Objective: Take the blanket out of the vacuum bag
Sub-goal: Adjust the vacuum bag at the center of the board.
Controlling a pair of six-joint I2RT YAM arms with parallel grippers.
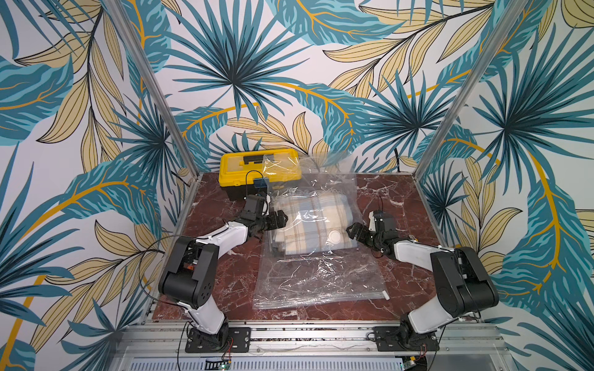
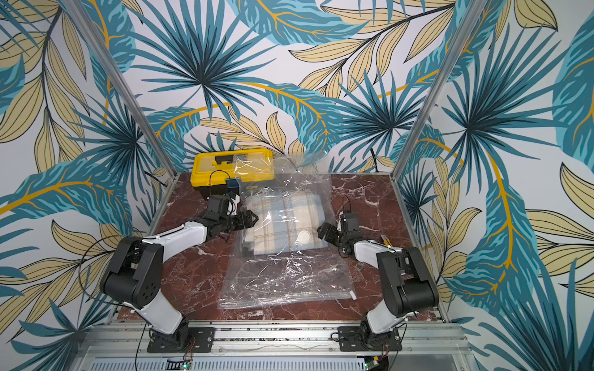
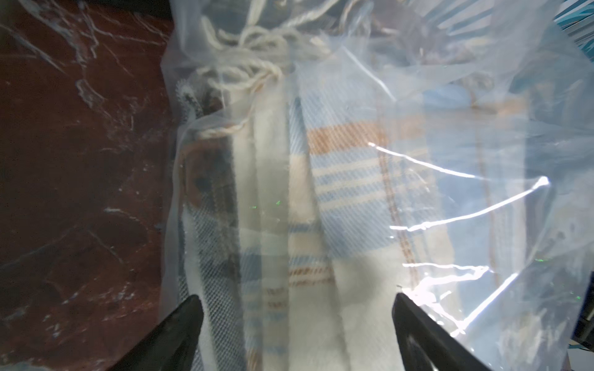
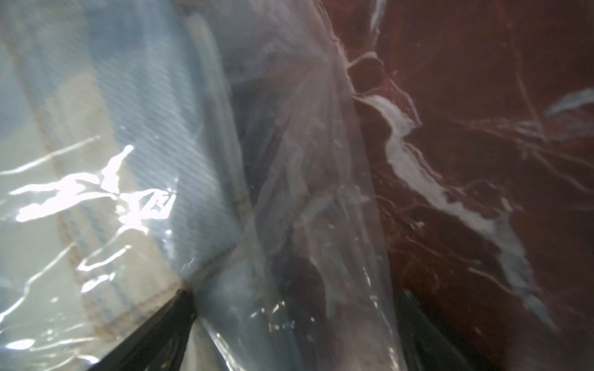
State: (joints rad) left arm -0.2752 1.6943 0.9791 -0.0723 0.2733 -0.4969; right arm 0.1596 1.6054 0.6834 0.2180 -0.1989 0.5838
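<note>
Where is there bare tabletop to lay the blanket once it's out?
Bare red marble tabletop shows far right of the crinkly clear plastic vacuum bag and near left, between bag and left arm. Crowded: far left by the yellow plastic toolbox, and mid-table under the bag.

Both top views were bright and evenly lit from overhead, and sharp, with only soft, short shadows on the table (image 1: 238,279). The wide lens stretched the wall (image 1: 289,64) pattern toward the corners. White glare streaked the bag (image 1: 321,273). Both wrist views were dimmer and softer. In the right one the bag (image 4: 96,192) was blurred, with blown-out highlights.
</note>
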